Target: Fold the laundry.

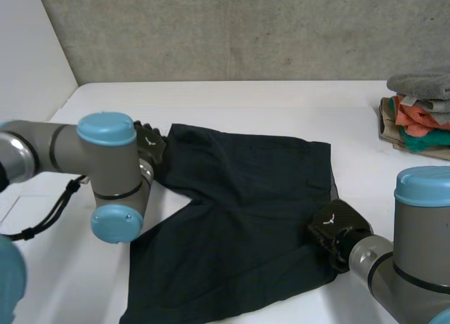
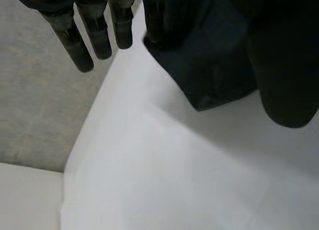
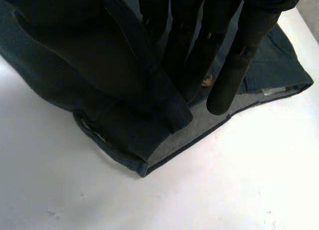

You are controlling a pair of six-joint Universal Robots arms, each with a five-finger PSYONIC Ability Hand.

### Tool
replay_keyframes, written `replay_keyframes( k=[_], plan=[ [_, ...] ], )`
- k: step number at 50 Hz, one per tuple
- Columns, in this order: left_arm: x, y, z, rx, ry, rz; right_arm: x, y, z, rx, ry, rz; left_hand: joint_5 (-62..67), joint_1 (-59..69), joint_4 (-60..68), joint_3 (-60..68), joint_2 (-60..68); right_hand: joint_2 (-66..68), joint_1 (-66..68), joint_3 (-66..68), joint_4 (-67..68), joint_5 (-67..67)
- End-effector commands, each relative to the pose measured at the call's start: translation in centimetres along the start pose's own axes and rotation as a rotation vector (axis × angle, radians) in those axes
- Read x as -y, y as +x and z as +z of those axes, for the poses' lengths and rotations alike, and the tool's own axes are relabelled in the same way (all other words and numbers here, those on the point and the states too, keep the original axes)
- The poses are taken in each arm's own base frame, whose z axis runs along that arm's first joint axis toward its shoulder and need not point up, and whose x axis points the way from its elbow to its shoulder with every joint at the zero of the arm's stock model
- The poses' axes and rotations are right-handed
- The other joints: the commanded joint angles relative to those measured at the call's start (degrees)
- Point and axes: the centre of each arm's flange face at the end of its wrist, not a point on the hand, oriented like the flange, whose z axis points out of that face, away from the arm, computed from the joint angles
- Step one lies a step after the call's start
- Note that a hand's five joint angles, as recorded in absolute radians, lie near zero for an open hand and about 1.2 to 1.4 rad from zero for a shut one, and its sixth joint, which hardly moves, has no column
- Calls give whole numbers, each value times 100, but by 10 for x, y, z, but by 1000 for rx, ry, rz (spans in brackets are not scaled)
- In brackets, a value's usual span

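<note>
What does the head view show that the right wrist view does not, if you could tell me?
The head view adds the left hand at the far-left corner of the dark shorts, and a stack of folded clothes at the far-right edge of the table. The right wrist view adds the right hand pinching the shorts' edge between thumb and fingers, the fabric's lighter inside and a small label. Both share the shorts, the right hand and the white table.

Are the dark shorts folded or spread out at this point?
Spread out: the shorts lie open on the table with both legs apart. Only the waistband edge is pinched up by the right robot hand.
</note>
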Motion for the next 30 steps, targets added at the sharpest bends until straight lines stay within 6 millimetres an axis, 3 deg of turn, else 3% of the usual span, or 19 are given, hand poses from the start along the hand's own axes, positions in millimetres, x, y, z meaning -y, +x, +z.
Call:
replay_keyframes(
  k=[1,2,5,6,14,20,25,30],
  plan=[
    [29,-50,-46,64,63,-143,5,9,7,-53,55,87,-104,36,-125,-155,-163,1286,1627,1181,1136,1188],
    [32,-59,-63,64,71,-189,7,11,8,-60,64,100,-4,136,-26,-55,-64,1286,1627,1181,1136,1188],
    [32,-65,-90,31,74,-249,11,16,11,-82,92,157,332,472,311,281,273,1286,1627,1181,1136,1188],
    [30,-66,-109,-11,74,-279,11,16,11,-84,98,170,433,573,412,382,374,1286,1627,1181,1136,1188],
    [-4,-34,-192,-337,-36,-319,15,20,14,-102,127,237,787,927,766,736,728,1286,1627,1181,1136,1188],
    [-33,-13,-217,-439,-143,-313,16,21,14,-104,131,241,787,927,766,736,728,1286,1627,1181,1136,1188],
    [-48,-1,-218,-474,-206,-313,15,21,14,-109,132,241,921,1061,899,870,861,1286,1627,1181,1136,1188],
    [-51,7,-217,-503,-230,-301,15,24,13,-119,132,245,1508,1648,1487,1457,1449,1286,1627,1181,1136,1188]
  ],
)
